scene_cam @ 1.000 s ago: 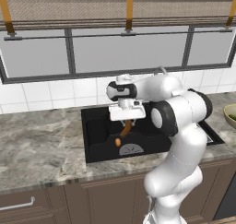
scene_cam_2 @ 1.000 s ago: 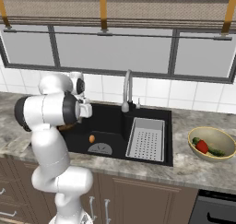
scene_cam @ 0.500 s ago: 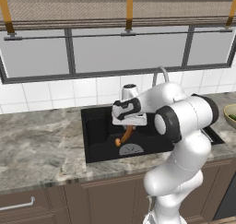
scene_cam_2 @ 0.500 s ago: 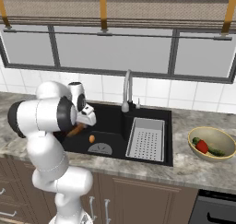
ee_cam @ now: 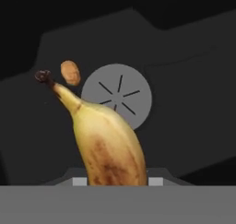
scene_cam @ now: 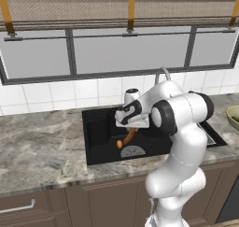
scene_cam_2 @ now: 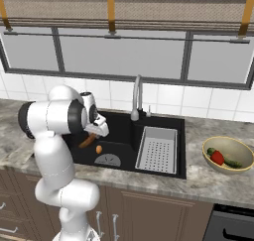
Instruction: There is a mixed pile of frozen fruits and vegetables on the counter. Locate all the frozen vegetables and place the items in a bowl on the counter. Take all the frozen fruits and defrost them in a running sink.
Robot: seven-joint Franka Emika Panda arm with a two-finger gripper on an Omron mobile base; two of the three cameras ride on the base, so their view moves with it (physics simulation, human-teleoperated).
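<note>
Left base view: the gripper [scene_cam: 130, 128] is hanging over the black sink [scene_cam: 100, 142] at the centre of the frame, pinching the banana [scene_cam: 130, 135], which is dangling below it towards the round grey drain [scene_cam: 133, 151]. A small oval item [scene_cam: 119, 145] is lying on the basin floor just left of the drain. In the hand view the banana [ee_cam: 106, 144] is rising from the bottom centre, its dark stem tip pointing to the upper left, near the oval item [ee_cam: 70, 73], with the drain [ee_cam: 120, 95] behind it. In the right base view the bowl [scene_cam_2: 230, 155] is sitting on the counter [scene_cam_2: 208, 183] at the right edge, well apart from the sink, holding the red apple [scene_cam_2: 217, 157] and the green vegetable [scene_cam_2: 230, 163]. The perforated grey tray [scene_cam_2: 157, 150] is lying in the right half of the basin, beside the tap [scene_cam_2: 135, 97].
</note>
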